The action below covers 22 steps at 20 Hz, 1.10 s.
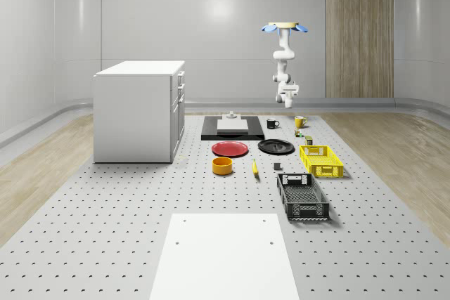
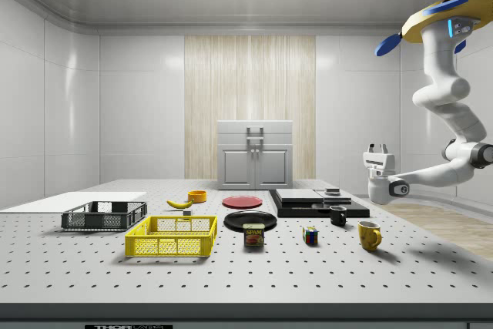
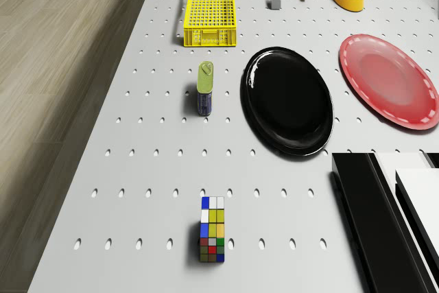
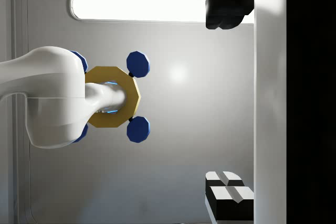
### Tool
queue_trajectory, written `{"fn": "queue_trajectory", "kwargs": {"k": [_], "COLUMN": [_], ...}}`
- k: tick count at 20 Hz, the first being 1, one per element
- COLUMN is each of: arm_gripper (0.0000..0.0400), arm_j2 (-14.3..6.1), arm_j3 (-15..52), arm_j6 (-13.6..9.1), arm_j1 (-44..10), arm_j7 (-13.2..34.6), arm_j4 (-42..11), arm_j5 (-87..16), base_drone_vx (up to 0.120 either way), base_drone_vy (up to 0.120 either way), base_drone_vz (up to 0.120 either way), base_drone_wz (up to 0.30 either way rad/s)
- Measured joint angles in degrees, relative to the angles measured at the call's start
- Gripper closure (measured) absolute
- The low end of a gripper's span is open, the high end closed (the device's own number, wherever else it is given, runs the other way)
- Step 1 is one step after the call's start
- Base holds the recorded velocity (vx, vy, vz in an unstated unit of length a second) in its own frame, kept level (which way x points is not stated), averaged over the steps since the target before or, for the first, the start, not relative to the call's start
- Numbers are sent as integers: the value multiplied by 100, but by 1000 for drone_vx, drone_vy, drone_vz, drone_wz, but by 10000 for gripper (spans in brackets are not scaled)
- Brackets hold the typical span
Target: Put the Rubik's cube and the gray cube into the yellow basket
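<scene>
We hover high above the Rubik's cube, jaws pointing upward, whether apart we cannot tell. The yellow basket and gray cube lie well beyond. Next, we judge: descend, turn the wrist down.

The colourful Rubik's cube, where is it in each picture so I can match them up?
Whole-scene view: the colourful Rubik's cube sits far back on the grey pegboard table, just beyond the yellow mesh basket.
Side view: it stands near the front, between the small tin can and the yellow mug.
Drone view: it stands close below the camera, the can and basket beyond.
Shared landmark: the yellow mesh basket.
</scene>
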Motion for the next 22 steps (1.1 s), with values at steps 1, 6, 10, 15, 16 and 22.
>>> {"fn": "queue_trajectory", "kwargs": {"k": [1,6,10,15,16,22], "arm_gripper": [0,0,0,0,0,0], "arm_j2": [-3,-18,-32,-52,-58,-126], "arm_j3": [6,61,154,402,482,1349], "arm_j6": [4,26,45,71,77,135], "arm_j1": [-2,-20,-48,-125,-149,-424], "arm_j7": [1,11,27,73,88,263], "arm_j4": [-3,-19,-34,-70,-83,-318], "arm_j5": [-9,-85,-214,-563,-676,-1908], "base_drone_vx": [120,120,120,120,120,120], "base_drone_vy": [0,0,0,0,0,0], "base_drone_vz": [0,0,0,0,-80,-120], "base_drone_wz": [0,0,0,0,0,0]}}
